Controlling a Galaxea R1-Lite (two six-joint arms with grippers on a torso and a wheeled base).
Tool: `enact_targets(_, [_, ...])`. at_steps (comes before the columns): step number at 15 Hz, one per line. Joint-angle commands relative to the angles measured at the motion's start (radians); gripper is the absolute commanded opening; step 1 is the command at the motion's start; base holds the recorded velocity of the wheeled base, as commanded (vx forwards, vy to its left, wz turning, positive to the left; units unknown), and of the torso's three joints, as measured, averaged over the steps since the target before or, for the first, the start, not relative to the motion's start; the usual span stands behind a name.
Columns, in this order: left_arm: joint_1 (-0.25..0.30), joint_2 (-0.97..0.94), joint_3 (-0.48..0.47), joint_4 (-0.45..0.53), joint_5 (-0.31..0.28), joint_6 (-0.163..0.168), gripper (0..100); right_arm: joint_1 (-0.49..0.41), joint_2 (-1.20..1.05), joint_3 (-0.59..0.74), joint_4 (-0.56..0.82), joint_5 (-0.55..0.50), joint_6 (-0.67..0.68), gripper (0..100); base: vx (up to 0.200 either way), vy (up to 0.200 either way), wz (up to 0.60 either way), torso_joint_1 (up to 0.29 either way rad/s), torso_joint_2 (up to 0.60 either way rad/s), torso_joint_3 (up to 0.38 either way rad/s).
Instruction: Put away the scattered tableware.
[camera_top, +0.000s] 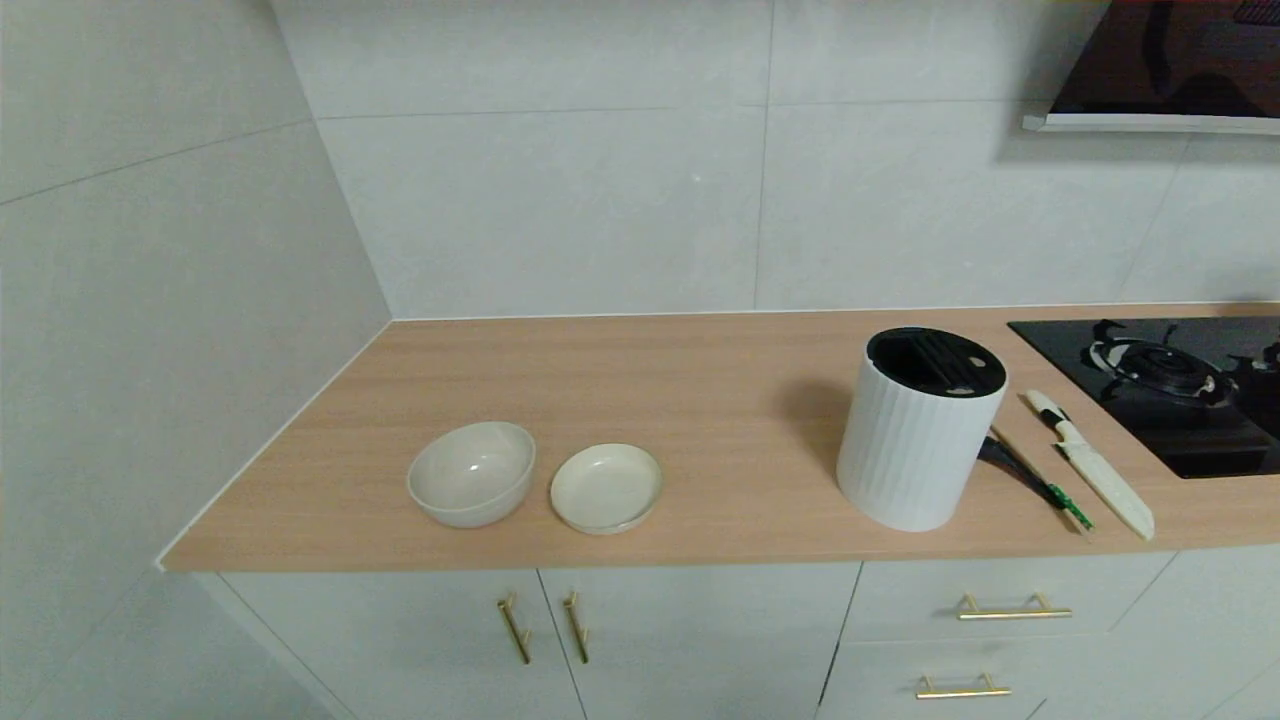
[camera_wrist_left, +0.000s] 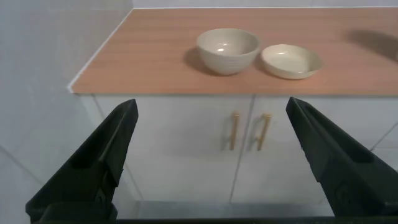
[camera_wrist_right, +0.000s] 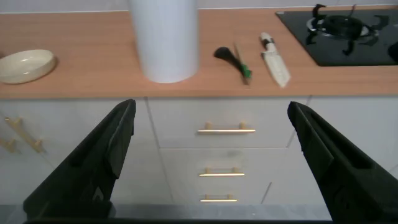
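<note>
A cream bowl (camera_top: 471, 472) (camera_wrist_left: 227, 50) and a shallow cream plate (camera_top: 606, 487) (camera_wrist_left: 291, 60) (camera_wrist_right: 25, 65) sit side by side near the wooden counter's front edge. Farther right stands a white ribbed utensil holder (camera_top: 920, 430) (camera_wrist_right: 164, 38) with a black slotted top. Beside it lie a black-and-green utensil (camera_top: 1035, 483) (camera_wrist_right: 234, 61) and a white knife (camera_top: 1091, 464) (camera_wrist_right: 274, 60). My left gripper (camera_wrist_left: 210, 124) hangs open in front of the cabinet doors, below the bowl. My right gripper (camera_wrist_right: 211, 127) is open too, facing the drawers under the holder.
The wooden counter (camera_top: 700, 390) ends at a tiled wall on the left. A black gas hob (camera_top: 1170, 385) (camera_wrist_right: 342, 31) lies at the right end. White cabinet doors (camera_wrist_left: 249, 134) and drawers (camera_wrist_right: 227, 130) with gold handles run under the counter.
</note>
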Motion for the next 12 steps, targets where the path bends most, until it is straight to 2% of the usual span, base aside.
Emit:
enact_targets(1, [0.0,0.0,0.0,0.0,0.001,0.0,100,0.0,0.001,0.0,0.0,0.0,0.0,100,0.0,0.2,0.0,0.007,0.0,0.007])
enact_targets(12, [0.0,0.0,0.0,0.0,0.001,0.0,100,0.0,0.001,0.0,0.0,0.0,0.0,100,0.0,0.2,0.0,0.003,0.0,0.004])
